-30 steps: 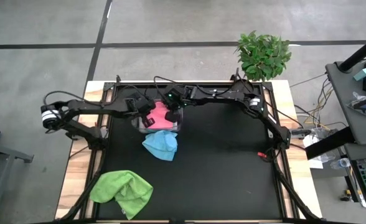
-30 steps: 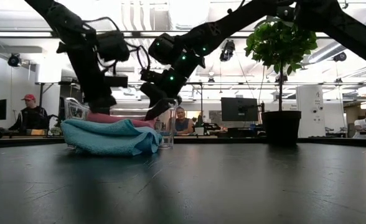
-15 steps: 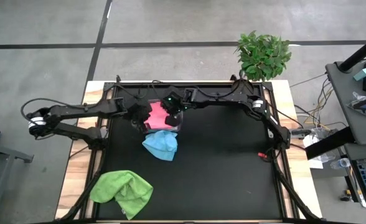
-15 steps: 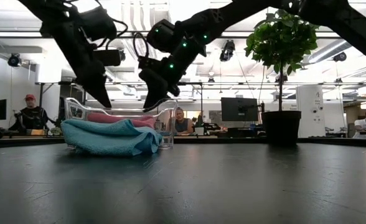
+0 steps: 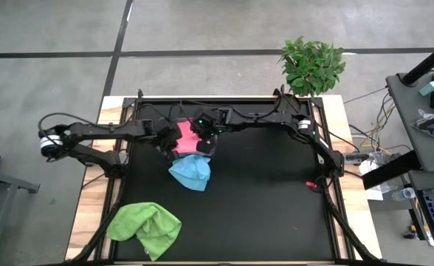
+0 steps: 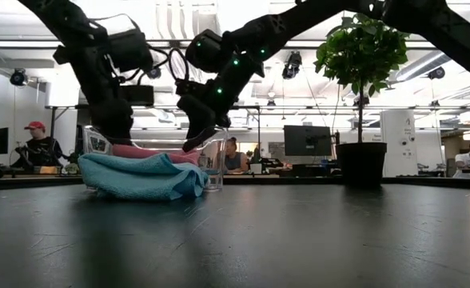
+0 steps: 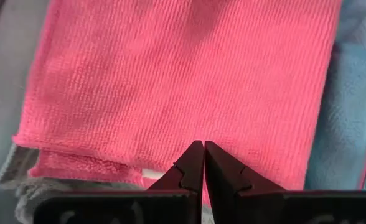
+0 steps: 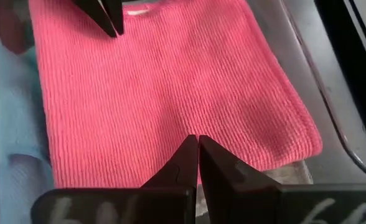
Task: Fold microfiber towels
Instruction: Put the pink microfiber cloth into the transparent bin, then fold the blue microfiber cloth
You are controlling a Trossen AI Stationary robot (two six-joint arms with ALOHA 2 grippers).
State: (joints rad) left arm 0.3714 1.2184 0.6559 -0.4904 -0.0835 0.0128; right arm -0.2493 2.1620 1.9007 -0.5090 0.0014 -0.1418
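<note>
A folded pink towel (image 5: 185,136) lies on top in the clear tub (image 8: 298,53) at the table's far middle, with a pale grey towel (image 7: 18,180) under it. A light blue towel (image 5: 190,171) lies crumpled against the tub's near side. A lime green towel (image 5: 145,225) lies bunched at the near left. My left gripper (image 7: 203,148) is shut, its tips over the pink towel's left part. My right gripper (image 8: 197,142) is shut over its right part, slanting down. My left gripper's shut fingertips (image 6: 117,138) come down from above onto the pink towel's top (image 7: 189,124); whether they touch it I cannot tell. My right gripper's shut fingertips (image 6: 190,146) slant down from the right at the towel's top (image 8: 195,118); touch cannot be told either.
A potted plant (image 5: 312,65) stands beyond the table's far right corner. The tub's clear walls (image 6: 217,164) rise around both grippers. Black mat (image 5: 269,199) stretches to the right and near side. People sit in the room behind the table.
Both grippers stayed shut. They rose a little off the pink towel, then sank back toward it. My left gripper turned and shifted slightly toward the table's left edge. The towels have not moved.
</note>
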